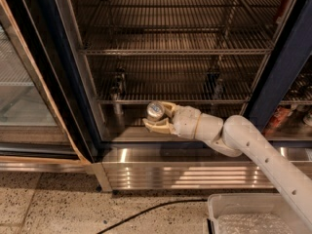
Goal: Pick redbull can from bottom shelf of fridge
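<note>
Biggest thing here is the fridge (73, 106), door open, with wire racks (175, 48) stacked inside it that look bare apart from a few items. Its bottom shelf (122, 130) is the flat brownish panel just above the fridge's louvred steel base (185, 172). On the floor in front of the fridge, off to the right, there's a white bin (214, 201) and a black cable (146, 211).

The arm (253, 150) reaches in from the lower right, across the fridge's front lip. The gripper (157, 117) sits at the front of the bottom shelf, left of the fridge's middle. The fingers (158, 127) are clenched around the can (155, 109), one above it and one below. The can is tipped so its shiny round top faces out of the fridge. It looks like it's off the shelf, or only barely touching, though I can't tell for sure.

So I'd call the grab itself done. What's left is pulling the can back over the fridge's lip and clear of the door frame. That gap looks roomy enough, so the main risk I'd guess at is a tilted, slick can slipping in the grip.
</note>
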